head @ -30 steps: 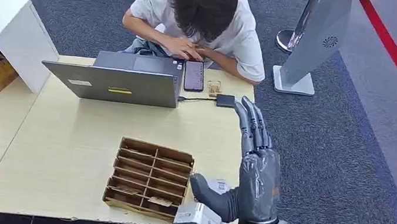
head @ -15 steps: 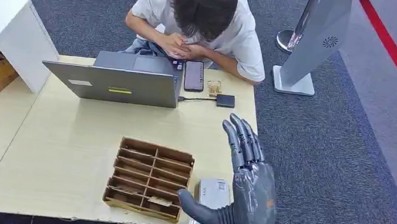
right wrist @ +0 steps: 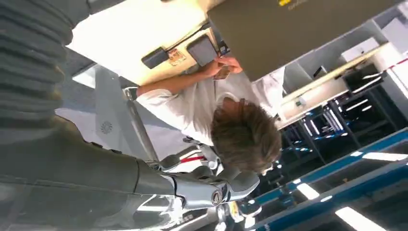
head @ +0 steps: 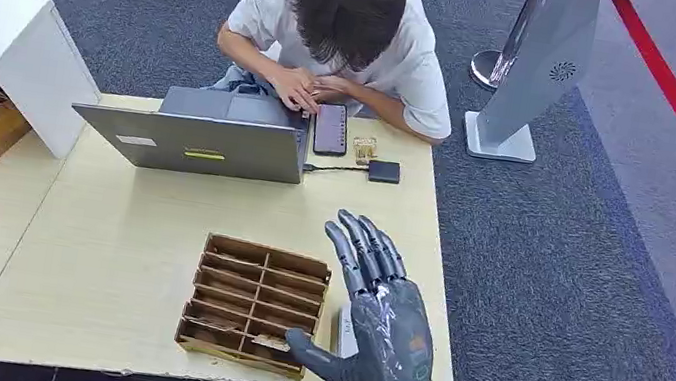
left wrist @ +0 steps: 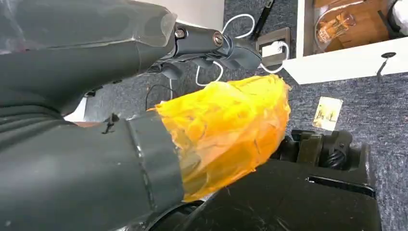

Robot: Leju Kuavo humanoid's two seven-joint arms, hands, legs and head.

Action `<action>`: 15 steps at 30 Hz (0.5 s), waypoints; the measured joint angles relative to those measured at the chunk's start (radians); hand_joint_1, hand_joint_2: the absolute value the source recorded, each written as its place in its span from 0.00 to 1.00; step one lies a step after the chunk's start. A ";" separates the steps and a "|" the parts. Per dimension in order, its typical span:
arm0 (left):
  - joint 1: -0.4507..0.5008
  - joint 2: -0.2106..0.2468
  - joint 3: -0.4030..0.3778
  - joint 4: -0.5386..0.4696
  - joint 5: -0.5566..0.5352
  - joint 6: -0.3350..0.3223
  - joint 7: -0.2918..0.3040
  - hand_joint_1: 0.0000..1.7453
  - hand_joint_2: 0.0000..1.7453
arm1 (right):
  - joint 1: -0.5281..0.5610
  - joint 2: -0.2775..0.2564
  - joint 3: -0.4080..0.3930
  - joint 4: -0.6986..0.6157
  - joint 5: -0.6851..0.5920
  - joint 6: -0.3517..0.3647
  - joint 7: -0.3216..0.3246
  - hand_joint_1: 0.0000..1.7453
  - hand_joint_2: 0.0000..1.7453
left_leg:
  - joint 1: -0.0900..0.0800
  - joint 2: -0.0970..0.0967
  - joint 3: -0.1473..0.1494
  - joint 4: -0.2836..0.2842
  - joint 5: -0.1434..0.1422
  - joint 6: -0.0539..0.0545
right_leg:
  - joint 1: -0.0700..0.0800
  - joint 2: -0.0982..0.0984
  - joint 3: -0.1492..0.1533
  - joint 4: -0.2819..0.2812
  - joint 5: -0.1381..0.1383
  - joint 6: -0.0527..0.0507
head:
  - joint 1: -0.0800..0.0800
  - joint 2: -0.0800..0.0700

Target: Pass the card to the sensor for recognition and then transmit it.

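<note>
right robot hand (head: 383,334) is spread and holds nothing, raised over the bench (head: 102,256) edge beside the wooden card tray (head: 254,303). cards lie in the tray's near slots; none picked yet, so recognition and handover remain.

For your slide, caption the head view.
Robot's right hand, fingers spread, beside brown slotted wooden tray on pale table.

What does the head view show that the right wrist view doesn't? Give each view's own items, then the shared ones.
Head view alone: the wooden divided tray, the white cabinet, and the right hand with its fingers spread above the table. Right wrist view alone: blue shelving behind the person. Both: the person, the laptop, the phone, the small black box and the table.
</note>
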 joint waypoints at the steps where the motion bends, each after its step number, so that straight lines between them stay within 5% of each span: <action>1: 0.000 0.000 0.000 0.000 0.000 0.000 0.000 0.00 0.00 | -0.007 -0.003 0.006 0.009 0.006 0.003 0.001 0.00 1.00 | 0.000 0.000 0.000 0.000 0.000 0.000 | 0.000 0.000 0.000 0.000 0.000 0.000 | 0.000 0.000; 15: -0.001 -0.001 -0.011 0.000 -0.003 -0.008 0.000 0.00 0.00 | -0.077 -0.027 0.069 0.129 0.066 0.031 0.039 0.00 1.00 | 0.000 0.000 0.000 0.000 0.000 0.000 | 0.000 0.000 0.000 0.000 0.000 0.000 | 0.000 0.000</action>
